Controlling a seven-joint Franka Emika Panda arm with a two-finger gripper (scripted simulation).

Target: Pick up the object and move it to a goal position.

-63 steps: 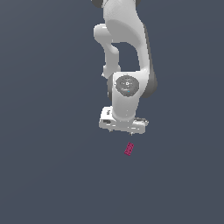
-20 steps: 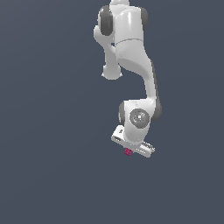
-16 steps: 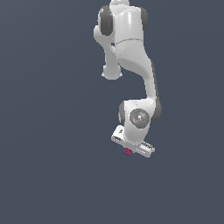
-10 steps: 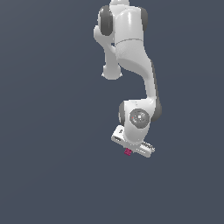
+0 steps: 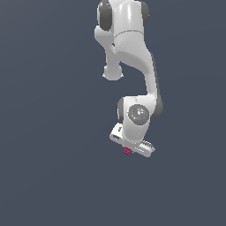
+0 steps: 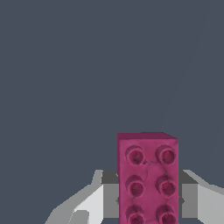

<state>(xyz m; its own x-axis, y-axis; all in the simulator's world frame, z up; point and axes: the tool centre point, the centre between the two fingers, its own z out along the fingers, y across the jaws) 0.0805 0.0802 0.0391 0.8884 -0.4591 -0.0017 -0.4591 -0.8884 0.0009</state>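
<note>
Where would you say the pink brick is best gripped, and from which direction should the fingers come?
Across its two long flat sides, coming from above its studded face. The pink brick is narrow that way, and the wrist view shows the gripper already placed so, one finger on either side; whether the pads are pressing cannot be told.

Soft, even light all over, white arm (image 5: pixel 132 53) lit brightest on top, no shadows cast on the flat grey background, no glare, edges slightly jagged, nothing blurred
</note>
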